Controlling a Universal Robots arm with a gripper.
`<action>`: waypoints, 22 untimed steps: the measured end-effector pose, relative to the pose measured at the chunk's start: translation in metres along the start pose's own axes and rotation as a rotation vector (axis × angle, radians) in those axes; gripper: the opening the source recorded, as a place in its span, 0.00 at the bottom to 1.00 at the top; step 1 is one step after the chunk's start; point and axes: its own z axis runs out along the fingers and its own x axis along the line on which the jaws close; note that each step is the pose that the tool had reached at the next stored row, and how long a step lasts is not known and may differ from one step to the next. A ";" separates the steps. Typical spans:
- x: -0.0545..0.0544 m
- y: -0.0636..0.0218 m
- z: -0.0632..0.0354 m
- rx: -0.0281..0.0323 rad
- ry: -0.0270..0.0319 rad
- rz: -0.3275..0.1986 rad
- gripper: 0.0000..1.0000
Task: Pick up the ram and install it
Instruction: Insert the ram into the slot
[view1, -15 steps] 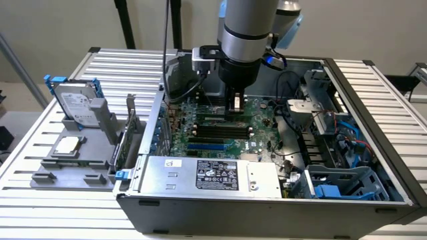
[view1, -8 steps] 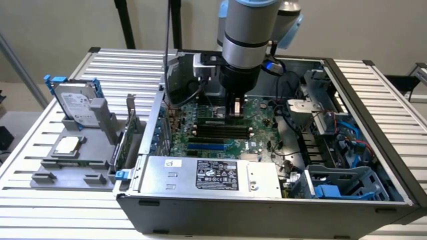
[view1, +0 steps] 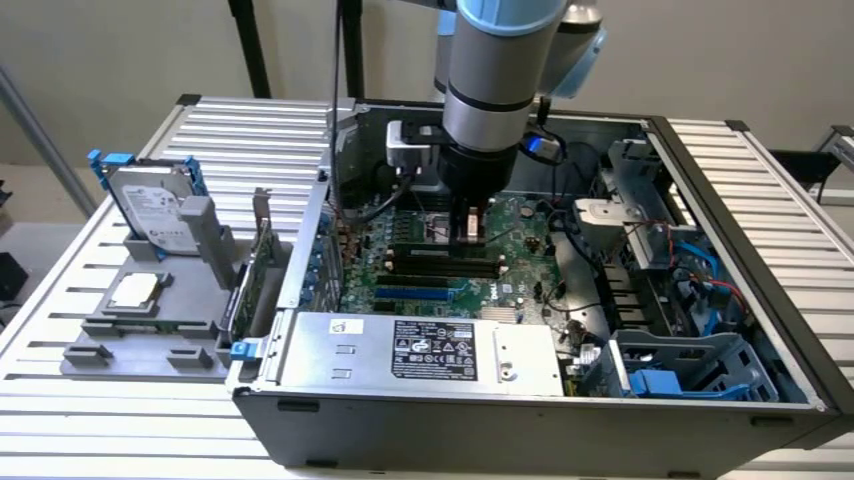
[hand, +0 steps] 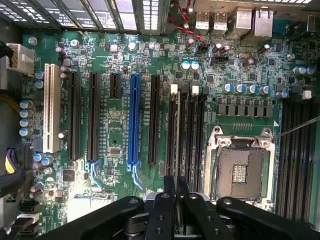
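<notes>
open computer case (view1: 534, 420) on slatted metal tabletop (view1: 120, 420), side panel off, green motherboard (view1: 514, 235) exposed inside. silver power supply box (view1: 427, 352) with white label along near edge of case. blue plastic drive bracket (view1: 667, 385) in corner toward exterior view's right.

arm (view1: 497, 70) reaching straight down into case, claw (view1: 467, 228) low over middle of motherboard, among long black slots. in wrist view, claw (hand: 176, 192) clamped on ram (hand: 176, 150), fingers (hand: 164, 210) pressed nearly together with thin stick edge-on between them. ram upright, lined up along one of the black slots (hand: 186, 135) just beside empty processor socket (hand: 239, 167). lower edge of ram in or just above slot; cannot tell whether seated. white latch tabs (hand: 174, 90) at far end of these slots.

more on motherboard: blue slot (hand: 134, 120), white slot (hand: 48, 107), several black slots between, second bank of black slots (hand: 295, 150) on other side of socket.

on tabletop toward exterior view's left, grey holder tray (view1: 147, 320) with hard drive (view1: 154, 210) standing upright in blue frame, square silver processor chip (view1: 138, 291) lying flat, larger green card (view1: 254, 275) standing on edge just beside case wall. all well apart from claw.
</notes>
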 end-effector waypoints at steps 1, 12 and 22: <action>0.000 -0.0001 0.0018 0.0000 0.0004 0.001 0.13; 0.000 -0.0008 0.0066 0.0008 0.0076 0.015 0.13; 0.000 -0.0008 0.0081 0.0006 0.0240 0.015 0.13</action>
